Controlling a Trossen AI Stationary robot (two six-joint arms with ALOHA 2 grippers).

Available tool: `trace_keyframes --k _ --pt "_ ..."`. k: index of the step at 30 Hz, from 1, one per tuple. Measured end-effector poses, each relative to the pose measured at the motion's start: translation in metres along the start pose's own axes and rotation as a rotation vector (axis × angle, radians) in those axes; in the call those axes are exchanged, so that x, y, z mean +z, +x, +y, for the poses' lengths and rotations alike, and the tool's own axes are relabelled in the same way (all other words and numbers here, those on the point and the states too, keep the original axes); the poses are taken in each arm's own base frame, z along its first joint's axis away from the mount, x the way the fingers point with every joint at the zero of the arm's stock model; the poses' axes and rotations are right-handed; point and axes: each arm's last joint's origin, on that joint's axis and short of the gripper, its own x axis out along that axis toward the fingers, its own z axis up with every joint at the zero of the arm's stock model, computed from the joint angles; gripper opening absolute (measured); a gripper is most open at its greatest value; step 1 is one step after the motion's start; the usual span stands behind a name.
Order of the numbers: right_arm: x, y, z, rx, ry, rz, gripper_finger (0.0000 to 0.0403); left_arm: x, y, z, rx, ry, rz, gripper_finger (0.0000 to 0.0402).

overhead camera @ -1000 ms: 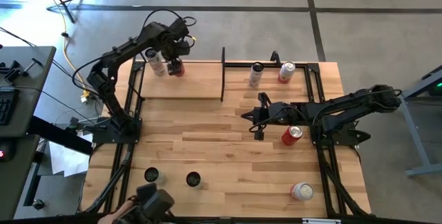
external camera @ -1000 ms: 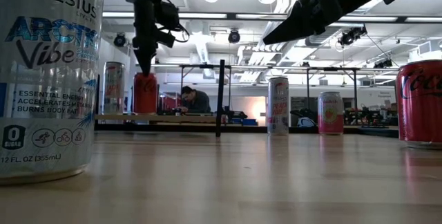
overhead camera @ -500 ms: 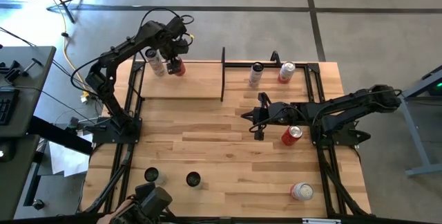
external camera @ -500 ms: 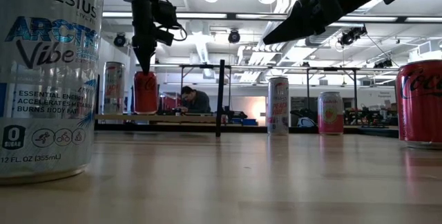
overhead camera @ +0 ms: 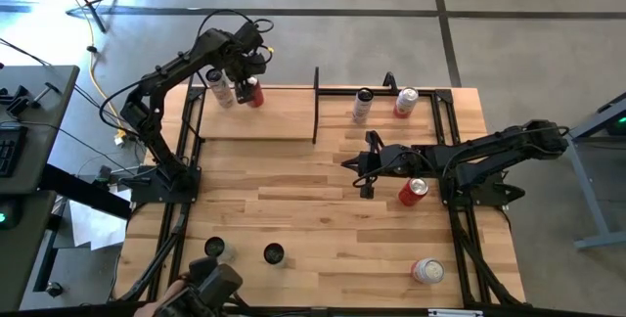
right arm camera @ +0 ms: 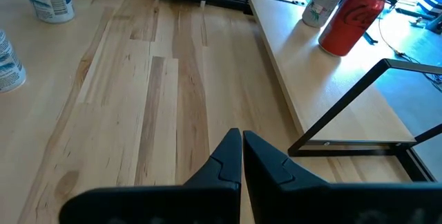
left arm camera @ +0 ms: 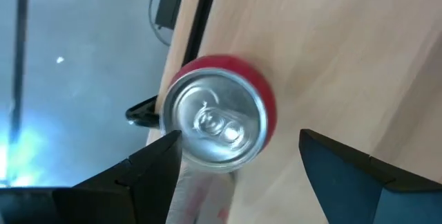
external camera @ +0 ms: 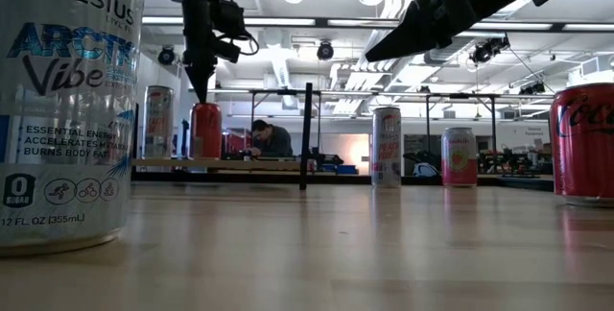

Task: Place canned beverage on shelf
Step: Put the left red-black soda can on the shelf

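Overhead, the shelf [overhead camera: 256, 113] lies toward eleven o'clock on the table [overhead camera: 313, 214], a light-wood board with a black upright frame [overhead camera: 316, 105] at its inner end. A red can [overhead camera: 255, 92] stands upright at the shelf's far edge, just beside a slim silver can [overhead camera: 221, 88] at its nine o'clock. The left gripper [overhead camera: 246, 68] hangs directly above the red can; in the left wrist view its fingers [left arm camera: 148, 169] stand spread to either side of the can's silver lid [left arm camera: 214, 119], apart from it and holding nothing. In the low view the red can [external camera: 204, 131] rests on the shelf board [external camera: 219, 162] with the left gripper's tip [external camera: 200, 85] just above it. The right gripper [overhead camera: 366, 170] waits over the table's centre, its fingers [right arm camera: 238, 156] pressed together and empty. Two more cans [overhead camera: 383, 104] stand toward one o'clock, and a further red can [overhead camera: 412, 192] lies near the right arm.
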Motion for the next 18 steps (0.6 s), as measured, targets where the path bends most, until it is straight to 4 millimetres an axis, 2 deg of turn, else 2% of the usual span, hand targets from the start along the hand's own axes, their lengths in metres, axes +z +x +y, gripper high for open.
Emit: trace_keyframes --k 6,12,15,18 --pt "0.0 0.0 0.0 0.0 -0.002 0.0 0.0 -0.002 -0.009 0.001 0.073 -0.009 -0.005 0.0279" --pt "0.0 0.0 0.0 0.0 -0.004 0.0 0.0 -0.004 -0.036 -0.014 0.103 -0.015 -0.087 0.0271" --pt "0.0 0.0 0.0 0.0 -0.003 -0.002 0.0 -0.002 -0.044 -0.022 0.12 -0.193 -0.123 0.0259" --pt "0.001 0.0 0.0 -0.002 0.0 -0.013 0.0 -0.004 -0.042 -0.026 0.106 -0.439 -0.085 0.0235"
